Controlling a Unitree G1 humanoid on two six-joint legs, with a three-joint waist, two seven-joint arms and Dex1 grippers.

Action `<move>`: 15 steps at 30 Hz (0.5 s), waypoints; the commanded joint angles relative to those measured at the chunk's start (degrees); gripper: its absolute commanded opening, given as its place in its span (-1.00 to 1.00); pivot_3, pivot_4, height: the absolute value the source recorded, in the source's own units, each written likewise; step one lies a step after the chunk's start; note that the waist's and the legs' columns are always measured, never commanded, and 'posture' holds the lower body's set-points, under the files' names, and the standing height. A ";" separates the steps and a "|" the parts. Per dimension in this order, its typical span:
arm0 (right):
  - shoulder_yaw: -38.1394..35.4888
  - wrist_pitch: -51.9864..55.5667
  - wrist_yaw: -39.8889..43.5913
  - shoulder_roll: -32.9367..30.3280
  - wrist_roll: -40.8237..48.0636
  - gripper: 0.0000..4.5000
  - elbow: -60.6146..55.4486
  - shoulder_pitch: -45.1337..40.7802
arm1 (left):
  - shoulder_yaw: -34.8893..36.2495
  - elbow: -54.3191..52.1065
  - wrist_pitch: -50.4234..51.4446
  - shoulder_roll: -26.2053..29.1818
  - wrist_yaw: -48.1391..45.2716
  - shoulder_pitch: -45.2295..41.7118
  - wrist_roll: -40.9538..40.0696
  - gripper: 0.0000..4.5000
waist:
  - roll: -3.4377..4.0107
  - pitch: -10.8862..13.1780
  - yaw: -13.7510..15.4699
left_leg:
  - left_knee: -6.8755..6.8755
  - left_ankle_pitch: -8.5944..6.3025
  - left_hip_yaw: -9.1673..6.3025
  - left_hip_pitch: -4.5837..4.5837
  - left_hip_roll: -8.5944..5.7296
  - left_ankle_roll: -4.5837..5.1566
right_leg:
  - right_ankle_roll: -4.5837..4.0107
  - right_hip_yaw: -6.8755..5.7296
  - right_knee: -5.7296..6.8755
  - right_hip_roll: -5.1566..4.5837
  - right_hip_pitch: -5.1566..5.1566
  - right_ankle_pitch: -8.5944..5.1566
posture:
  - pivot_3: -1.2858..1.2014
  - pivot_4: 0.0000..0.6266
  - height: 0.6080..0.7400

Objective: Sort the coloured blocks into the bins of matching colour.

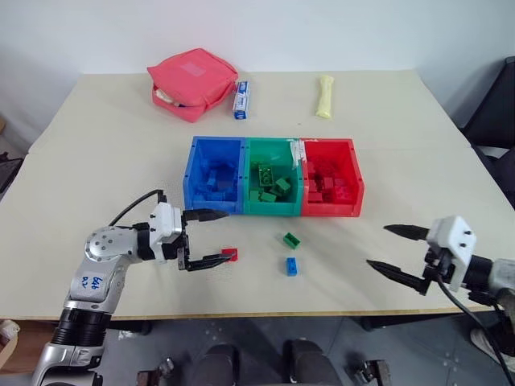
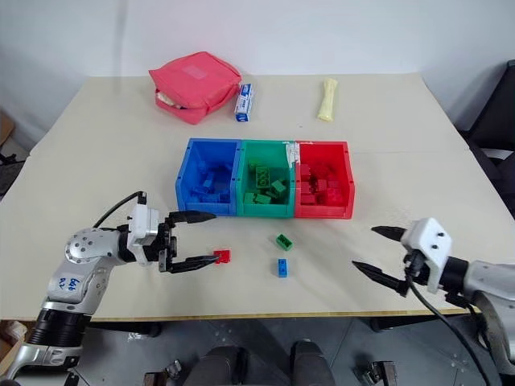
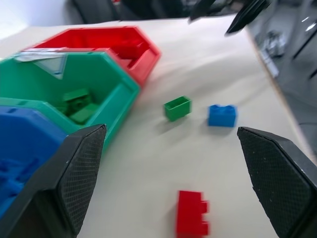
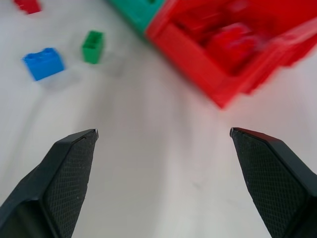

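Pale wall behind, beige table (image 1: 96, 161) up front with three joined bins (image 1: 273, 178) in the middle, blue, green, red, each already loaded with bricks of its own colour. Further back: a pink pouch (image 1: 191, 82), a small box (image 1: 241, 98), a yellowish roll (image 1: 324, 96). From the head views, three strays out on the table in front of the bins: red block (image 1: 231, 254), green block (image 1: 291, 240), blue block (image 1: 291, 266). Left gripper (image 1: 208, 239) wide open, pointing sideways, lower fingertip just beside the red one, nothing held. Right gripper (image 1: 397, 251) also wide open and empty, well off to the right side. Left wrist view: red block (image 3: 192, 213) sitting right between the spread fingers, green and blue ones beyond. Right wrist view: red bin corner (image 4: 218, 74) ahead, green and blue strays off to one side. Looks like the reach-for-green step for the right gripper; next up probably needs closing in around that brick, pinching it, then carrying it over to the green bin.
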 commanded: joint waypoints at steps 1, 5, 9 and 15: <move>3.55 8.77 -3.38 -1.27 2.88 0.99 -4.18 -4.61 | 1.77 -0.67 0.18 1.00 -0.20 0.85 -1.08 1.00 | 0.00 0.00 0.16 | 0.00 0.00 -0.03 -0.02 -0.01 -0.01 | 0.00 -0.01 -0.01 -0.02 -0.01 0.00 | 0.03 -0.52 1.00; 12.65 24.90 -11.15 2.31 5.83 0.99 -6.98 -17.16 | 4.42 -2.77 -0.16 1.82 1.99 4.62 -0.58 1.00 | -0.01 0.01 -0.30 | 0.03 -0.01 -0.13 -0.07 0.01 -0.04 | -0.01 -0.05 -0.04 -0.03 -0.02 0.00 | 0.03 -0.52 1.00; 20.97 33.79 -15.80 6.08 4.74 0.99 -5.63 -25.75 | 6.42 -7.55 1.86 2.39 4.47 9.38 -1.70 1.00 | 0.00 0.00 0.06 | -0.05 -0.01 -0.20 -0.17 0.03 -0.11 | -0.07 -0.08 -0.02 -0.03 -0.20 -0.04 | 0.03 -0.52 1.00; 30.12 36.91 -19.11 11.17 1.70 0.99 -1.43 -32.20 | 8.79 -12.96 3.96 2.78 7.09 14.43 -2.82 1.00 | 0.00 0.00 0.17 | 0.04 -0.06 -0.24 -0.41 -0.11 0.00 | -0.07 -0.09 -0.03 -0.15 -0.37 -0.03 | 0.03 -0.52 1.00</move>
